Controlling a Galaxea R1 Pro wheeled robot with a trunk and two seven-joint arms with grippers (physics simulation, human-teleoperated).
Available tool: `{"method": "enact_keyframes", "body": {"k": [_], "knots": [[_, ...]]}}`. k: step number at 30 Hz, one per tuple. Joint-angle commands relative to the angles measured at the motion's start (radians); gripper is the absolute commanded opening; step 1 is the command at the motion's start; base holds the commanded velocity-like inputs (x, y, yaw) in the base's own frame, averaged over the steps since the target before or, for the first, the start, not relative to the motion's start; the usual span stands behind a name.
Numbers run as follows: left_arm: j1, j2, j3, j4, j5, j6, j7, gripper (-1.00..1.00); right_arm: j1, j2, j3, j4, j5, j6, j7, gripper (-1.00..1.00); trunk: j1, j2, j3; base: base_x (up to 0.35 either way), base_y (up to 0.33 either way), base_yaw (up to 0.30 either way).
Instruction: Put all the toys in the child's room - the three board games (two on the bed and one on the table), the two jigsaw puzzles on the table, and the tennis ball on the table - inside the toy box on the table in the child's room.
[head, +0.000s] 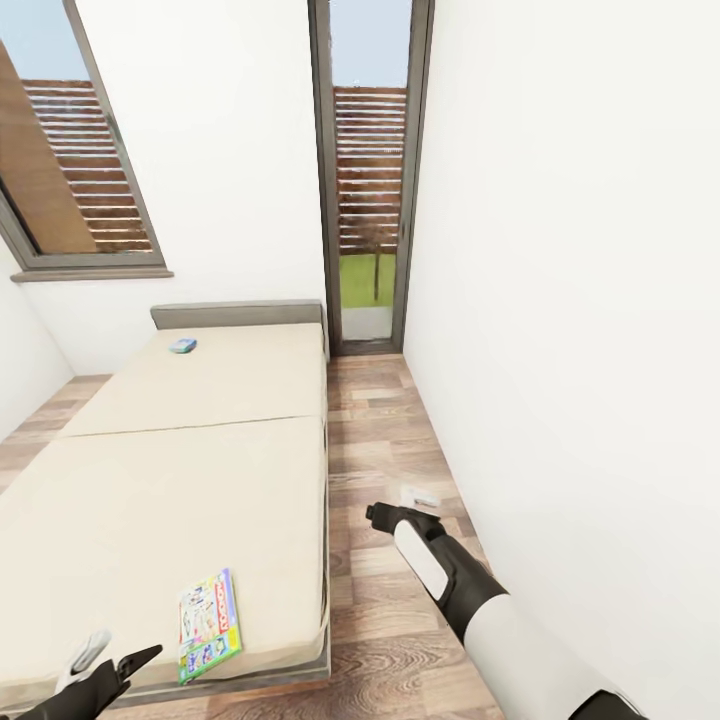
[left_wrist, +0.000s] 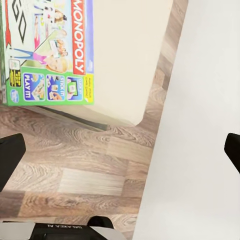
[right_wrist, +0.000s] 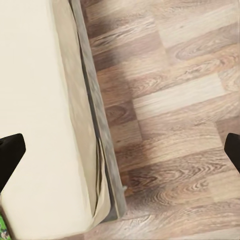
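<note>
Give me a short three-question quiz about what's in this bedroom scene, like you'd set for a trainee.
1. True or false: the Monopoly board game lies on the bed near its foot corner.
2. Multiple choice: where is the small blue board game? A) on the wooden floor; B) on the mattress part by the headboard; C) in the right hand.
3. Short answer: does the left hand or the right hand hold anything?

Key
1. True. The left wrist view shows its lettered edge on the mattress by the corner.
2. B.
3. No. In both wrist views the fingers stand wide apart with nothing between them.
</note>
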Motion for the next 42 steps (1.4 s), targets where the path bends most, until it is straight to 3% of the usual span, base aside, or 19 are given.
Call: {"method": "enact_keyframes", "body": {"k": [1, 4, 10, 42], "knots": [[-0.001, 0.001, 0.002, 0.000, 0.003, 0.008, -0.002, 1.00, -0.001, 0.000, -0.006, -0.001, -0.006, 0.003, -0.008, 1.00, 0.004, -0.008, -0.005, 0.000, 0.000, 0.000], [-0.001, 0.003, 0.003, 0.000, 0.003, 0.008, -0.002, 1.00, -0.001, 0.000, -0.046, -0.001, -0.007, 0.004, -0.008, 1.00, 0.016, -0.029, -0.014, 0.000, 0.000, 0.000], [0.000, 0.004, 0.003, 0.000, 0.003, 0.008, -0.003, 1.00, 0.000, 0.000, -0.084, -0.002, -0.007, 0.005, -0.007, 1.00, 0.039, -0.071, -0.033, 0.000, 0.000, 0.000], [0.001, 0.003, 0.003, 0.000, 0.003, 0.008, -0.001, 1.00, 0.001, 0.000, -0.092, -0.011, -0.019, -0.002, -0.008, 1.00, 0.161, -0.295, -0.133, 0.000, 0.000, 0.000]]}}
